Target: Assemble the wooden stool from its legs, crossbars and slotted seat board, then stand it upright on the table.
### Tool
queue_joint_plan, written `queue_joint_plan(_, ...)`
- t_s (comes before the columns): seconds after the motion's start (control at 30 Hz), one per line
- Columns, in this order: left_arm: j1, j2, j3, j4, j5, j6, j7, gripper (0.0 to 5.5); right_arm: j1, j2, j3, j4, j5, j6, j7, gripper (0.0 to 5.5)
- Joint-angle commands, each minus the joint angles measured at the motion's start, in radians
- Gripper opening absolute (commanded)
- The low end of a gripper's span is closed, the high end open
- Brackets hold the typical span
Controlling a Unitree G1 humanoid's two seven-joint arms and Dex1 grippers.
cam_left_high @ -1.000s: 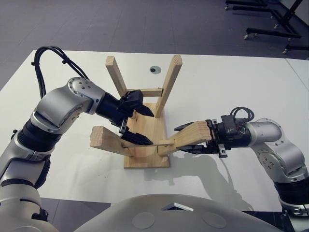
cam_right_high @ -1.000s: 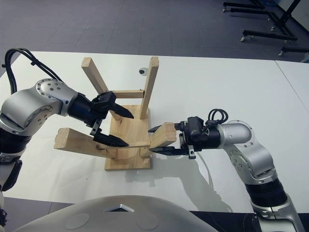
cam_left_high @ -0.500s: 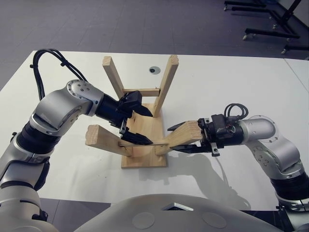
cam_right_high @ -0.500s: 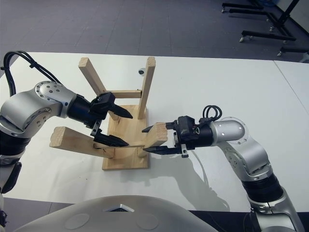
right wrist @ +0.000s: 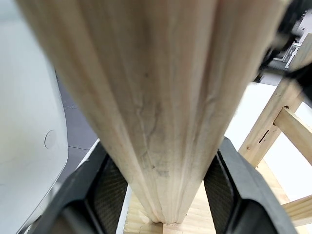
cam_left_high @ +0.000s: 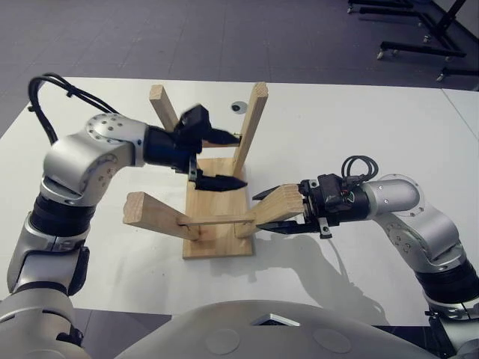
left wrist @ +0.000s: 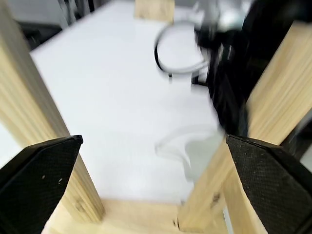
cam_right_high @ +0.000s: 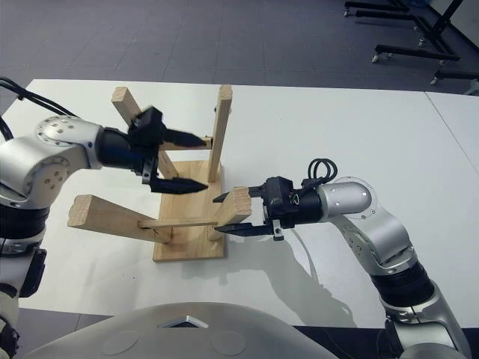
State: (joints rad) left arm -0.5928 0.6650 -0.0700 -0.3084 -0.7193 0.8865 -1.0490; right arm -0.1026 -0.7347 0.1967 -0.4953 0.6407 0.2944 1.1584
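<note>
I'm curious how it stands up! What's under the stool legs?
The slotted seat board lies flat on the white table, with the stool legs standing up from it. The tabletop right below the board is covered.

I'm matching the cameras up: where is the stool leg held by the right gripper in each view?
Left eye view: held leg right of centre, slanting.
Right eye view: near centre.
Left wrist view: probably the slanted wood before the dark right arm.
Right wrist view: close up between the fingers.
Shared landmark: the seat board at its foot.
</note>
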Motion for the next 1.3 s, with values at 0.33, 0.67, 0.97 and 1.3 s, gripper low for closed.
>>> queue_joint_plan(0.33, 0.502, 0.223, 0.590, 0.053, -0.067, -0.191, -0.210, 5.40, 0.057, -0.043, -0.032, 0.040, -0.046, 0.027, -0.014, 2.05)
queue_joint_plan(0.67, 0.761, 0.159, 0.501, -0.127, -0.070, -0.238, -0.170, 5.40, 0.031, -0.051, -0.046, 0.087, -0.052, 0.007, 0.023, 2.05)
queue_joint_plan(0.97, 0.687, 0.161, 0.490, -0.143, -0.162, -0.187, -0.085, 5.40, 0.020, -0.043, -0.036, 0.096, -0.064, 0.000, 0.029, 2.05)
queue_joint_plan(1.3, 0.738, 0.169, 0.366, -0.176, -0.071, -0.224, -0.067, 5.40, -0.014, -0.043, -0.020, 0.092, -0.064, 0.018, 0.033, 2.05)
